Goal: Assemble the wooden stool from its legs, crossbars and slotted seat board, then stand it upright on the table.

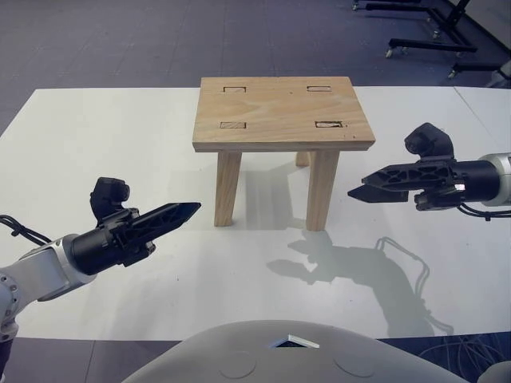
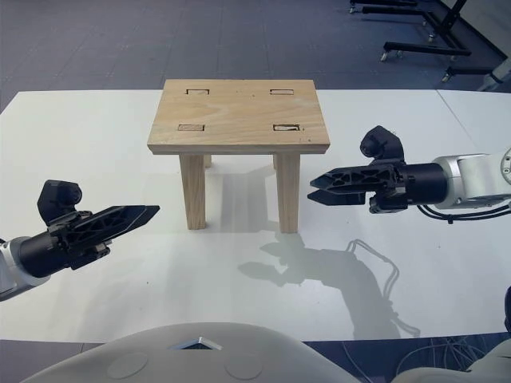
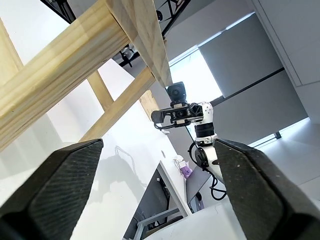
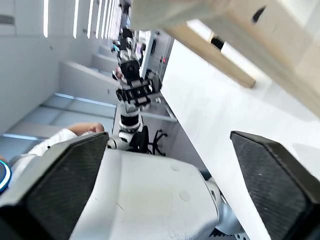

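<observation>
Stool upright; left gripper, right gripper clear, fingers spread.
Inward swing could strike a leg, toppling it.

The pale yellow-brown wooden stool in the upper middle of the frame has thin wavy grain lines on its seat and four small darker brown slot marks. The flat table is plain white with soft grey shadows. The black two-finger left gripper at lower left and the black right gripper at middle right sit on silver-white arms. The tiled floor along the top is dark grey.
</observation>
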Controlling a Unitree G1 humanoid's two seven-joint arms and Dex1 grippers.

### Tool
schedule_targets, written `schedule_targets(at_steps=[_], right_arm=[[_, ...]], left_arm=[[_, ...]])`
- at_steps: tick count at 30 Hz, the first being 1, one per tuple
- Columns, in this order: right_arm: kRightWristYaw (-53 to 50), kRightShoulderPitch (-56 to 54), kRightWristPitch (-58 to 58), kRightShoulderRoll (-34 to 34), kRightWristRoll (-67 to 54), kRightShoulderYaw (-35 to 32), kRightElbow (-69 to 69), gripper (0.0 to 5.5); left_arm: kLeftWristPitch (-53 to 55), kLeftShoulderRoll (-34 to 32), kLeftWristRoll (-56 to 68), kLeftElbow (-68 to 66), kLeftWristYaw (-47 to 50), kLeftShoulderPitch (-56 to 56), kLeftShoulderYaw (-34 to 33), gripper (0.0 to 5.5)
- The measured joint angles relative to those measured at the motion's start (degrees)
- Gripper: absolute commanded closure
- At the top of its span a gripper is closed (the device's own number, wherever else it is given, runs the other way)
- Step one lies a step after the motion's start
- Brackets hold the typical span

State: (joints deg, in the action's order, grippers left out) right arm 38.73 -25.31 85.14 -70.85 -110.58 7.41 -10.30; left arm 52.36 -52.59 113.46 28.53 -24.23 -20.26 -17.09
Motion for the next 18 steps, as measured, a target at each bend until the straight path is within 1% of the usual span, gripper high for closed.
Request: schedule_targets(at_steps=[1,3,5,7,8,10,13,15,18], right_arm=[[-0.8,4.1,-2.3,0.0,-1.2,-3.1,1.6,0.15],[-3.1,11.7,-8.0,2.3,-0.5,-9.8,7.7,0.12],[-3.5,18.0,-12.8,6.4,3.0,-14.5,15.0,0.12],[-2.3,27.2,-19.2,13.0,9.9,-19.4,26.0,0.12],[-0.7,31.5,-23.1,16.6,14.7,-20.6,31.6,0.12],[3.4,35.5,-29.9,22.2,25.1,-17.4,36.6,0.12],[11.5,33.8,-38.9,28.2,40.7,-8.4,34.1,0.12],[19.4,28.8,-44.3,30.6,49.6,-3.2,25.3,0.12],[29.2,19.9,-50.8,32.4,61.3,2.5,9.5,0.12]], left_arm=[[0.0,-0.1,0.0,0.2,0.1,0.0,-1.0,1.36],[-1.6,0.7,-5.7,2.8,0.6,0.0,-2.1,1.36],[-6.1,3.7,-17.7,5.4,0.0,0.0,-1.2,1.36],[-12.0,7.5,-31.5,8.5,-1.8,0.0,1.3,1.36],[-14.7,9.3,-37.3,9.8,-3.4,0.1,3.2,1.36],[-17.4,11.8,-45.0,10.1,-6.1,0.8,8.1,1.36],[-18.4,15.9,-49.8,4.5,-9.6,5.1,14.1,1.36],[-17.7,18.0,-50.3,-2.5,-12.5,10.3,15.3,1.36],[-17.5,19.0,-54.6,-12.7,-17.3,17.7,17.5,1.36]])
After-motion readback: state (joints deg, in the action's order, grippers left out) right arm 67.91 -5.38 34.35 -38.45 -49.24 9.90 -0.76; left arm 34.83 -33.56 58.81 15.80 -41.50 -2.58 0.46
